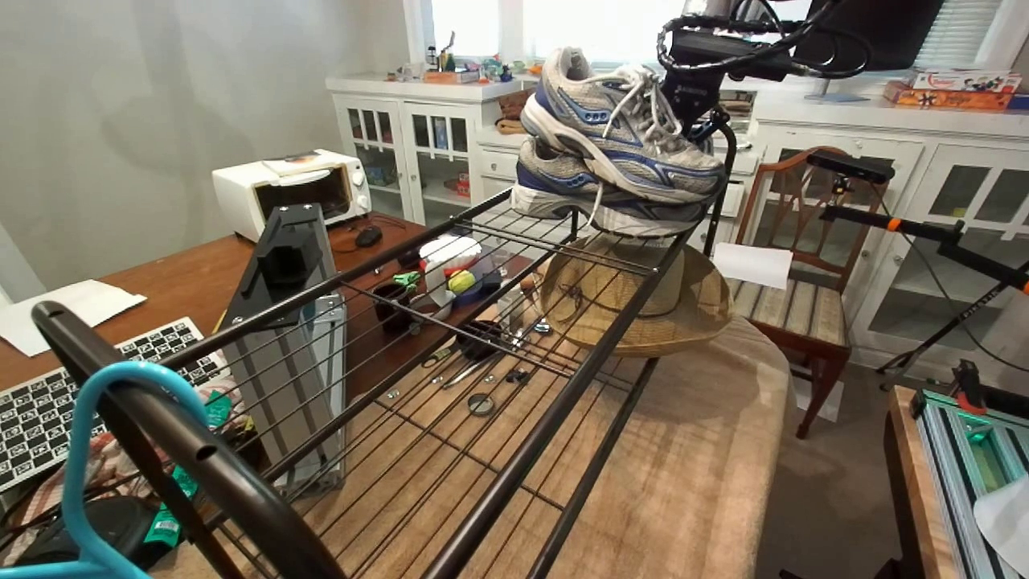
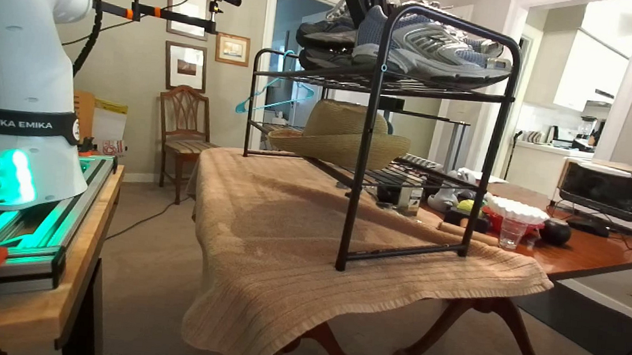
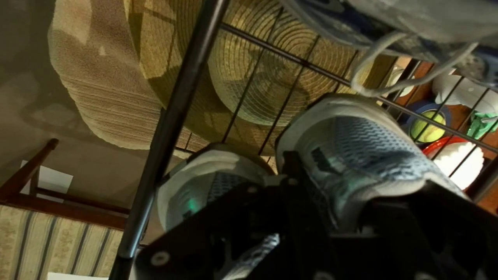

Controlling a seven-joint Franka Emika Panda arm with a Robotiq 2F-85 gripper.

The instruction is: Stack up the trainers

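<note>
Bench (image 2: pixel 599 248): brown wood, on splayed legs. Tan towel (image 2: pixel 286 244) spread across one end, hanging past the end edge and the corner nearest in an exterior view.

Rack (image 2: pixel 362 164): dark metal tube, wire shelves, standing on the towel, its near posts close to that end edge of the bench.

Trainers (image 2: pixel 439 44): grey, white and blue mesh, striped sides; total number cannot be told. On the rack's top shelf, above the same end of the bench. An upper trainer (image 1: pixel 623 129) lies along the top of a lower trainer (image 1: pixel 563 181), a loose lace trailing down. In the wrist view, two further pale-blue ones, side by side.

Gripper (image 2: pixel 363 9): black, reaching down among the trainers. One of its fingers (image 3: pixel 295 175) stands between the two pale-blue ones; the other is lost in shadow. How wide the jaws stand, and whether they have hold of a trainer, cannot be told.

Straw hat (image 2: pixel 350 123): below the top shelf, toward the bench's long edge facing the robot arm (image 2: pixel 25 68).

Hanger (image 1: pixel 76 482): light blue, over the rack's end tube, well apart from the trainers.

Toaster oven (image 2: pixel 610 188): white, by the bench edge across from the robot arm.
</note>
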